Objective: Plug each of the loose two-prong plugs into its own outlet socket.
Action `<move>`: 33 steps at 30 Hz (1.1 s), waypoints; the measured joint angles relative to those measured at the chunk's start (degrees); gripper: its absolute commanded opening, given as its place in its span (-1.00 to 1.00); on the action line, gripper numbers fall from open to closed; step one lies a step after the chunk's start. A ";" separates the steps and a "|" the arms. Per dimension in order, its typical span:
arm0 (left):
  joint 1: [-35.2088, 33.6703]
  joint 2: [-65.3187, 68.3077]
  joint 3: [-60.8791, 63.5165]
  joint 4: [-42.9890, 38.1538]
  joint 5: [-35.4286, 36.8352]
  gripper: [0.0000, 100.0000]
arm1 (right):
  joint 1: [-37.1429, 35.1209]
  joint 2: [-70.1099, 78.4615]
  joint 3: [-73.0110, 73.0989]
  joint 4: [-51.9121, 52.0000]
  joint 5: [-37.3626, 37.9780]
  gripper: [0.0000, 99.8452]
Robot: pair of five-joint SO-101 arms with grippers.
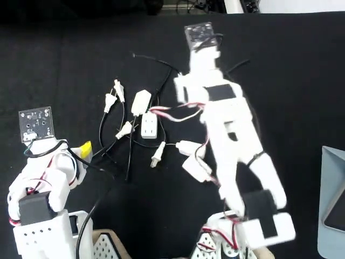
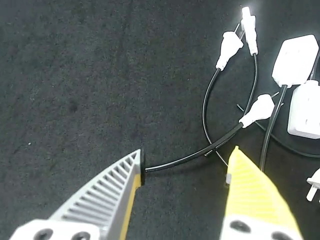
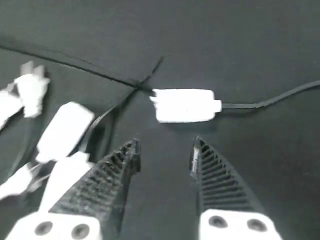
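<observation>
Several white two-prong plugs on black cords lie on the black cloth: two (image 1: 114, 94) together, one (image 1: 125, 129) below them, another (image 1: 157, 155) nearer the front. Two white outlet blocks (image 1: 141, 101) (image 1: 149, 125) sit between them. My left gripper (image 2: 186, 151), with one grey and one yellow finger (image 1: 83, 150), is open low over the cloth; a black cord (image 2: 190, 156) runs across its gap and a plug (image 2: 260, 107) lies just beyond. My right gripper (image 3: 165, 147), with black fingers, hangs open just short of a white plug body (image 3: 185, 105) and holds nothing.
The right arm (image 1: 232, 124) stretches from the front right over the table's middle. Two more white pieces (image 1: 186, 147) (image 1: 197, 168) lie beside it. A grey bin (image 1: 331, 216) stands at the right edge. Loose black cords cross between the plugs.
</observation>
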State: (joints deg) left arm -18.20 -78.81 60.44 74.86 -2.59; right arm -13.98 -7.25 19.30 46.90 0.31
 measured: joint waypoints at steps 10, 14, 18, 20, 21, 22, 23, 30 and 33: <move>0.00 0.00 0.53 0.00 0.00 -0.45 | -14.24 -1.49 8.35 7.74 -9.93 -0.68; 0.00 0.00 1.05 0.00 0.00 -0.45 | -17.41 -1.49 8.70 10.99 -17.41 -0.68; 0.00 0.26 1.23 0.00 0.00 -0.45 | -19.34 -1.49 8.97 13.10 -22.51 -0.68; 0.00 0.26 1.23 0.00 0.00 -0.45 | -19.60 -1.05 8.97 13.63 -24.35 -0.68; 0.00 0.26 1.23 0.00 0.00 -0.45 | -19.69 -0.35 8.97 13.71 -25.23 -0.68; 0.00 0.26 1.23 0.00 0.00 -0.45 | -19.78 0.97 8.97 13.71 -25.85 -0.68; 0.00 0.26 1.23 0.00 0.00 -0.45 | -19.78 2.73 8.97 13.71 -26.37 -0.68; 0.00 0.26 1.23 0.00 0.00 -0.45 | -19.78 12.31 8.97 13.71 -29.71 -0.68; 0.00 0.26 1.23 0.00 0.00 -0.45 | -19.78 14.33 8.88 13.36 -29.98 -0.68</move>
State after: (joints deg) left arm -18.20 -78.55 61.67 74.86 -2.59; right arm -33.76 7.08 28.18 60.26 -29.67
